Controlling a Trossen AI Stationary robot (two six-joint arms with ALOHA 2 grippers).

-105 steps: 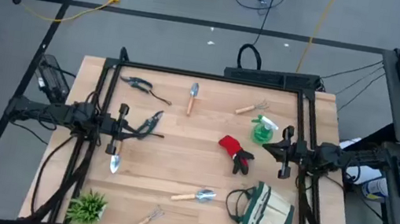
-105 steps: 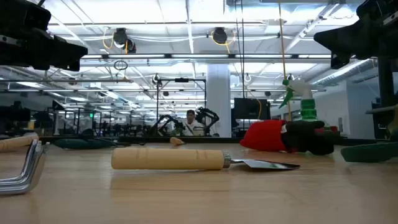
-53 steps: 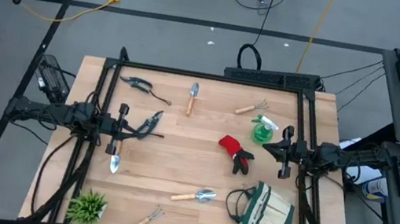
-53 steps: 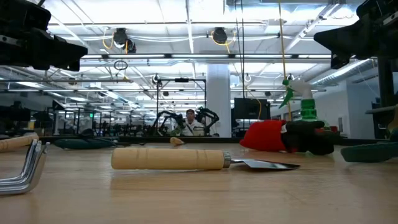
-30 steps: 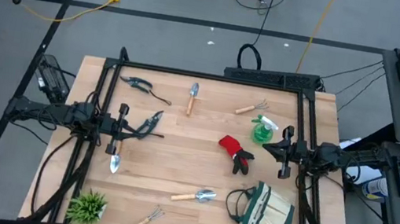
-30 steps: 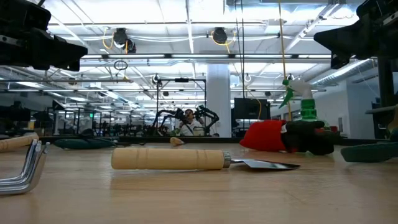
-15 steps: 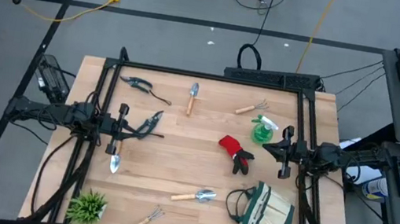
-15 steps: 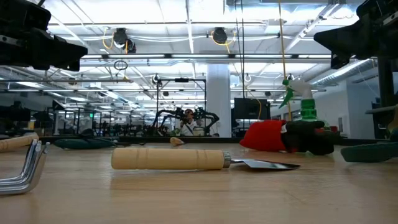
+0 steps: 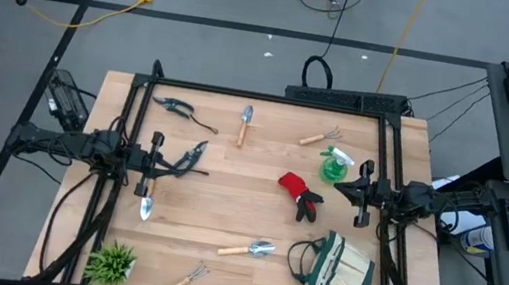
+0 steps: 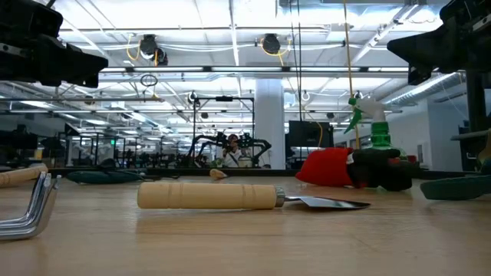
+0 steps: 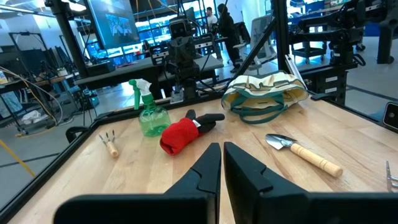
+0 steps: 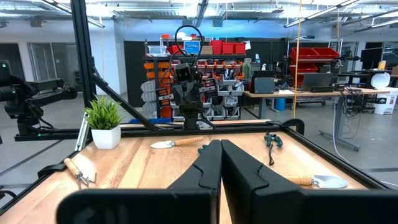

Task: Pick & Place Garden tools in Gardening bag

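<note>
Nothing has been picked up yet; the task looks to be at its very start. In the high view the left gripper [image 9: 149, 162] hangs over the left-middle of the table [image 9: 229, 174], and the right gripper [image 9: 365, 192] hangs over the right-middle. Each wrist view shows that arm's own fingers pressed together with nothing between them.

The gardening bag [image 9: 334, 274] lies on its side at the lower right of the table, handles toward the centre. The tools are all out on the wood: red-and-black gloves [image 9: 299, 196] right of centre, a green spray bottle [image 9: 335, 165] just above them near the right gripper, a small rake [image 9: 319, 137] and a trowel [image 9: 245, 124] along the top, pruners [image 9: 176, 107] at the upper left, a second pair of pruners [image 9: 190, 156] beside the left gripper, another trowel [image 9: 146, 199] below it, a trowel [image 9: 248, 250] and a rake [image 9: 185, 279] near the bottom. A potted plant [image 9: 110, 264] stands at the lower left.

The likely next move is for the right arm to spread its fingers and drop onto the spray bottle or gloves, nearest the bag. The bag's slumped mouth may need holding.
</note>
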